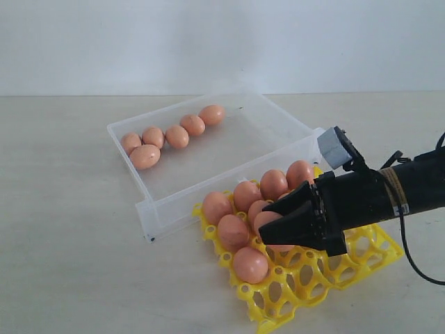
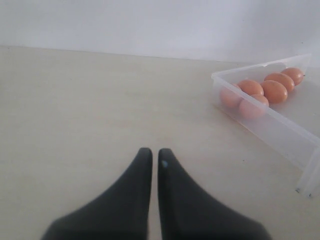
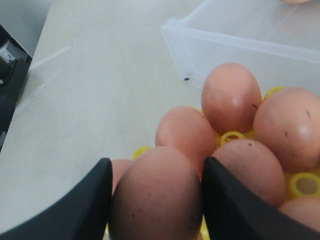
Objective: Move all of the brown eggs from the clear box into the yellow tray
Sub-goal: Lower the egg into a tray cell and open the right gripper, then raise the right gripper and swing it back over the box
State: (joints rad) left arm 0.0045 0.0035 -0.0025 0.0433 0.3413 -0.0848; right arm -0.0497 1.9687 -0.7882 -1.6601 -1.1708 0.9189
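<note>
My right gripper [image 1: 272, 224] is shut on a brown egg [image 1: 268, 220] and holds it low over the yellow tray [image 1: 361, 252]. In the right wrist view the held egg [image 3: 157, 200] fills the gap between both black fingers [image 3: 85, 210], with several seated eggs [image 3: 231, 97] just beyond it. Several more brown eggs [image 1: 176, 136] lie in a row at the far left end of the clear box [image 1: 229, 182]. My left gripper [image 2: 154, 152] is shut and empty over bare table, well apart from the clear box [image 2: 280, 130] and the eggs in it [image 2: 274, 91]. It does not show in the exterior view.
The clear box stands right behind the tray, its front wall [image 3: 220, 50] touching or nearly touching the tray's back edge. The tray's near and right cups [image 1: 306, 278] hold nothing. Beige table [image 1: 69, 243] spreads to the left of both.
</note>
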